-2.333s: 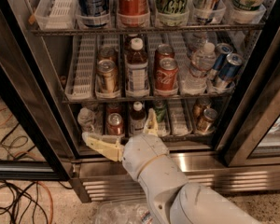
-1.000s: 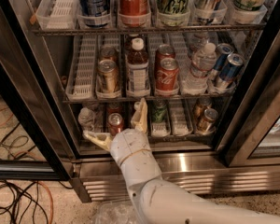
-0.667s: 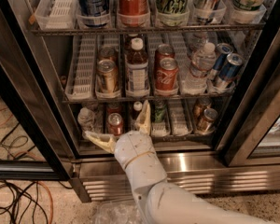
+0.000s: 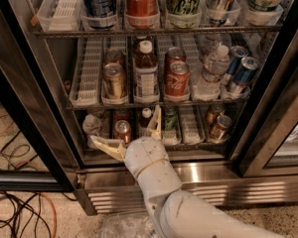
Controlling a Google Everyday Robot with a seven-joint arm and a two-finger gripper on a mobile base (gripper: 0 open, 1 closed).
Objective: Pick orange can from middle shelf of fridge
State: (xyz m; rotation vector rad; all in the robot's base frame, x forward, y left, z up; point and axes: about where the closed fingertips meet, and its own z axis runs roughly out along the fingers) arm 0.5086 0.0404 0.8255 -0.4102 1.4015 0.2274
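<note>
The orange can [image 4: 114, 81] stands upright at the front of a lane on the middle shelf [image 4: 154, 103] of the fridge [image 4: 198, 175], second lane from the left, with another like it behind. My gripper [image 4: 125, 125] is open, one cream finger pointing left and one pointing up. It sits in front of the bottom shelf, just below the middle shelf's edge, under and slightly right of the orange can. It holds nothing.
Right of the orange can stand a brown bottle [image 4: 146, 74], two red Coca-Cola cans [image 4: 177, 79], a water bottle [image 4: 213, 71] and blue-and-silver cans [image 4: 241, 73]. An empty white lane tray [image 4: 87, 73] is to its left. Tall cans fill the top rack. Cables [image 4: 20, 209] lie on the floor.
The arm has shifted left and a little up in front of the bottom shelf, then barely moved in the last second. The fingers stay spread. No can has moved.
</note>
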